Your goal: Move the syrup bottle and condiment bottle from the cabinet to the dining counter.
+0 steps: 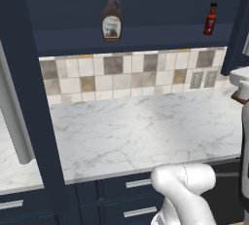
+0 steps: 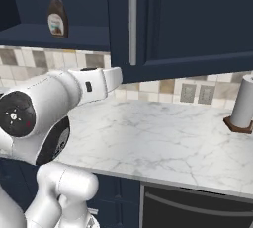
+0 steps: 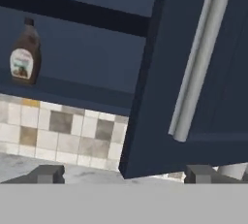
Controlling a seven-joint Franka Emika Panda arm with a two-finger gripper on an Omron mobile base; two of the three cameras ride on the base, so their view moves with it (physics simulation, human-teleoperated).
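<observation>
My gripper (image 3: 123, 173) is spread wide and holds nothing; its tips sit far apart, just before the open cabinet door (image 3: 193, 72) and its long silver handle (image 3: 201, 58). The door's lower edge hangs close above them. The syrup bottle (image 3: 24, 53) stands upright on the cabinet (image 1: 146, 5) shelf, off to the side, with bare shelf around it. The left base view adds the condiment bottle (image 1: 210, 19), upright and well apart from the syrup bottle. The right base view shows a paper towel roll (image 2: 244, 104) on the marble table (image 2: 163, 138), which lies broad and open below the shelf.
</observation>
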